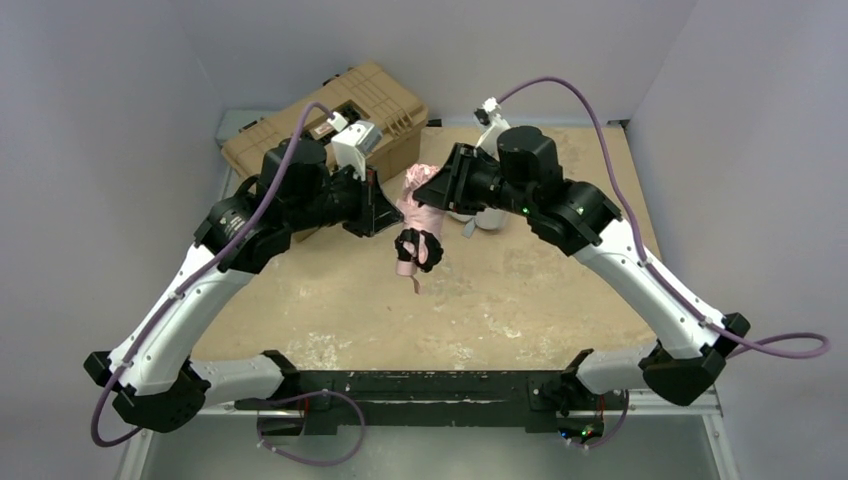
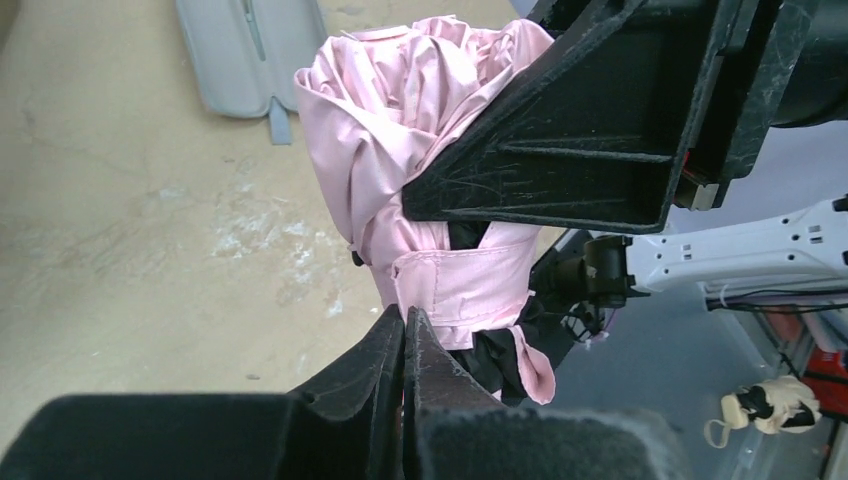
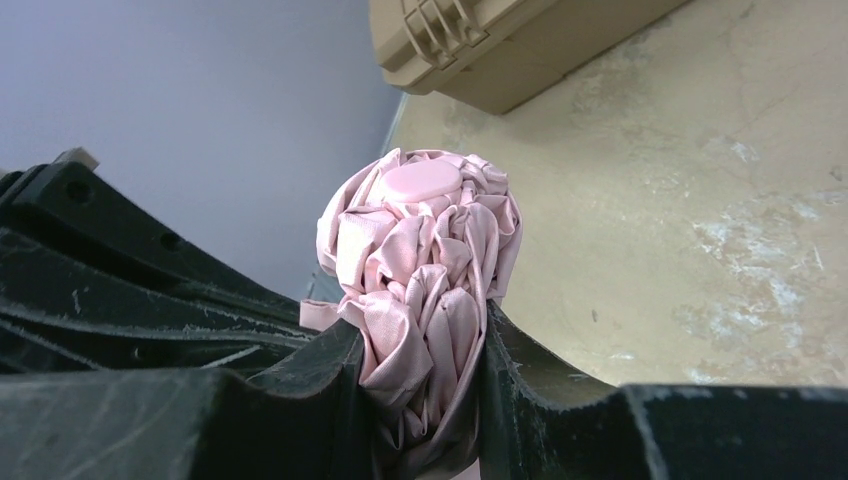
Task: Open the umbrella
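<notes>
1. Pale pink fabric of the umbrella (image 1: 412, 195) was seen furled and bunched. It was held in the air above the table (image 1: 500, 290), between the two arms, with its handle end (image 1: 405, 265) pointing toward the near edge.
2. The right gripper (image 3: 420, 345) was clamped across the bundle. Its fingers (image 3: 530, 370) were narrowed onto the fabric just below the round pink cap (image 3: 422, 180).
3. The left gripper (image 2: 405, 318) was shown with its fingers pressed together, the tips meeting at the lower edge of the closure strap (image 2: 460, 280). Whether any strap fabric was caught between them could not be told.
4. The step in hand was judged to be release of the strap. The fabric was bound and nothing had been spread, so the task was taken to be at an early stage.
5. The next move was judged to call for the strap to be peeled free against a steady right-hand clamp. After that, a fresh hold on the handle end would be needed so that the fabric could be extended.
6. The tan toolbox (image 1: 380, 100) lay at the far left of the table, well apart from the work.
</notes>
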`<state>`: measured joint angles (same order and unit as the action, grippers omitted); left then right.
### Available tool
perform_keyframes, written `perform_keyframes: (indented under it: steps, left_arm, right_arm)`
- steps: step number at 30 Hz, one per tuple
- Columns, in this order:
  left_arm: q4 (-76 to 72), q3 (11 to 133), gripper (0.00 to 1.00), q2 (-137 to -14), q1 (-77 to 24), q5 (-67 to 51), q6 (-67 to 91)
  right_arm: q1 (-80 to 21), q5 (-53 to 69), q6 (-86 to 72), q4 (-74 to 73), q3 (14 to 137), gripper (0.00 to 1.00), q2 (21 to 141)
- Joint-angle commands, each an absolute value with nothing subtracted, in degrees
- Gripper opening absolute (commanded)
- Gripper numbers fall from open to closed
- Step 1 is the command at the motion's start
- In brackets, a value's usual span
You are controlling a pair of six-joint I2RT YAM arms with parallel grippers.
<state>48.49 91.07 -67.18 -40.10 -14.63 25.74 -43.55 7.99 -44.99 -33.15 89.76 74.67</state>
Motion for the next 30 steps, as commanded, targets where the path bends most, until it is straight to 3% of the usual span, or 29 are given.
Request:
perform_keyframes:
  steps: [1,8,16,30]
  left_arm:
    - [50.93,95.82,0.0,-68.11,-42.77,-8.17,21.41]
    - [55.86,101.42,0.0,-71.71,-49.34,1.74,16.0]
    - [56.13,101.21,0.0,-71.83,-50.27,1.68,14.88]
    - [47.07,101.29,0.0,-72.69,-52.42,-16.09,18.8]
  right_arm:
    - [-45.93,-0.11,-41.76,-41.96,99.32,0.0,78.33]
    - [-46.58,-7.14,-44.93,-51.71,105.39,0.0,83.83]
    - [-46.58,-7.32,-45.5,-53.31,106.6,0.0,85.83]
    - [-46.17,-13.25,-50.1,-63.09,114.2,0.0,94.02]
